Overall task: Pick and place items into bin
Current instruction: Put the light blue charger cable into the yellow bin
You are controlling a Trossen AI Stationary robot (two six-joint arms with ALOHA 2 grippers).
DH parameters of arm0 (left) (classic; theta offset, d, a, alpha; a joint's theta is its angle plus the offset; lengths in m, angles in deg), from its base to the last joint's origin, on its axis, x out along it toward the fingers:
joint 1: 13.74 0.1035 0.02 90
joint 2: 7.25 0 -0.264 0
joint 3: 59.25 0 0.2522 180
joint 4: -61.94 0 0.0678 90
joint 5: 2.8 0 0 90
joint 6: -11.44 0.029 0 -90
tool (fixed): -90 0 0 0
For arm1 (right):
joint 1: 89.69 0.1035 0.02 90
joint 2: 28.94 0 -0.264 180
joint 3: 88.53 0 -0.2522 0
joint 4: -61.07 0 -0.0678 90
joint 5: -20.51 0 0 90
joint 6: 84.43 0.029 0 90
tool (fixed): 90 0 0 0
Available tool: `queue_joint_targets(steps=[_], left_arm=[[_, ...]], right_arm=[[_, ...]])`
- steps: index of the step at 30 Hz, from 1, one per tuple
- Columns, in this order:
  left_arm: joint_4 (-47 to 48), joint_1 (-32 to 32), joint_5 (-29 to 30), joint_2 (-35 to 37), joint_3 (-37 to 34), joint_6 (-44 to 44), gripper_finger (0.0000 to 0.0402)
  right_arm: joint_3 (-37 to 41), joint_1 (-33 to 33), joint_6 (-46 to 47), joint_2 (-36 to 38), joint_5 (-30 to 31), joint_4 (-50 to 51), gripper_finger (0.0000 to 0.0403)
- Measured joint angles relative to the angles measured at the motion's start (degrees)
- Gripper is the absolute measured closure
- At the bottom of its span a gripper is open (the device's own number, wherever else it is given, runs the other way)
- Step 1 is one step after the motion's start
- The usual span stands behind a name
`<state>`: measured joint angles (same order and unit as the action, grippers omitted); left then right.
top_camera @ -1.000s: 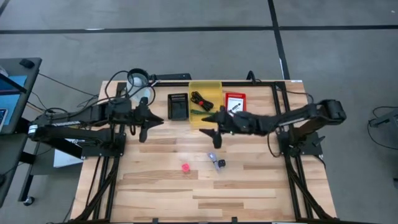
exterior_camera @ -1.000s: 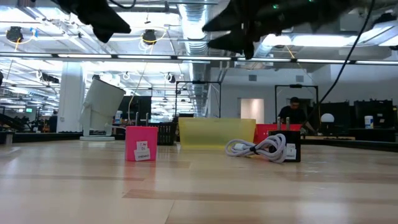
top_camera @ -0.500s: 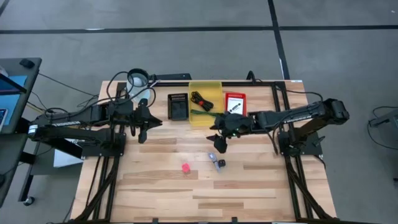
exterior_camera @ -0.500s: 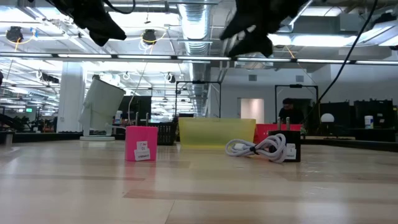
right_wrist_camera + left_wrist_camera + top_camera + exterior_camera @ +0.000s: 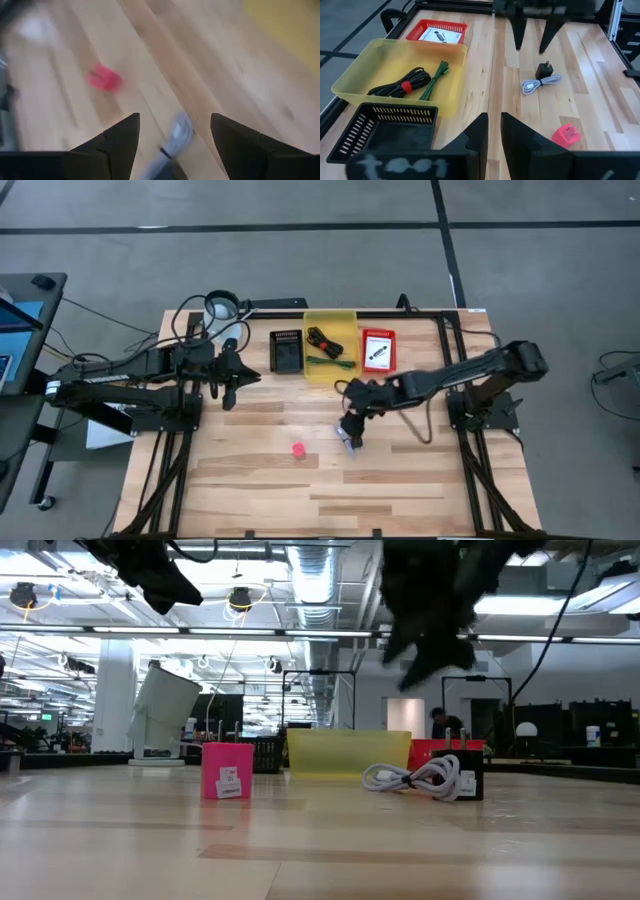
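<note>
The left gripper [image 5: 229,387] hovers nearly closed and empty beside the black basket [image 5: 286,353]. The pink cube [image 5: 298,450] sits on bare wood. In the yellow bin [image 5: 330,319], the green stick [image 5: 433,80] lies lengthwise beside the black cable [image 5: 400,85]. The right gripper [image 5: 352,430], spread wide and empty, hangs over the grey cable with black plug [image 5: 540,80].

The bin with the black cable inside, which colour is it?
Translucent yellow bin, clearest in the left wrist view.

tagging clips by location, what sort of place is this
Likely a robotics lab in a large open industrial hall: exposed ceiling ducts, more metal rigs behind, and a wooden table with two mounted arms on a concrete floor.
</note>
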<state>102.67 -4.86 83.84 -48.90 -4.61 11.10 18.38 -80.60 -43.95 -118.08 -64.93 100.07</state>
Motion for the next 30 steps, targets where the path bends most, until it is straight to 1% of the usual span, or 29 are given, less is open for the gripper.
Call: queue_joint_targets(steps=[4,10,17,23,30], left_arm=[[1.10,0.00,0.00,-0.04,0.04,0.17,0.0361],[1.08,0.00,-0.02,-0.04,0.04,0.20,0.0361],[1.09,-0.01,-0.02,-0.04,0.04,0.20,0.0361],[1.15,-0.01,-0.04,-0.04,0.04,0.18,0.0361],[2.02,-0.01,-0.04,-0.04,0.04,0.17,0.0361]], right_arm=[[-2.05,-0.69,0.11,-4.98,-2.84,1.61,0.0163],[-7.63,-1.33,-3.26,-10.26,-3.14,8.33,0.0163],[-12.98,-0.93,-5.56,-17.07,-5.26,10.55,0.0163],[-14.80,-0.86,-6.42,-21.52,-6.13,13.12,0.0163],[-15.10,-0.86,-6.42,-24.44,-7.67,14.32,0.0163]])
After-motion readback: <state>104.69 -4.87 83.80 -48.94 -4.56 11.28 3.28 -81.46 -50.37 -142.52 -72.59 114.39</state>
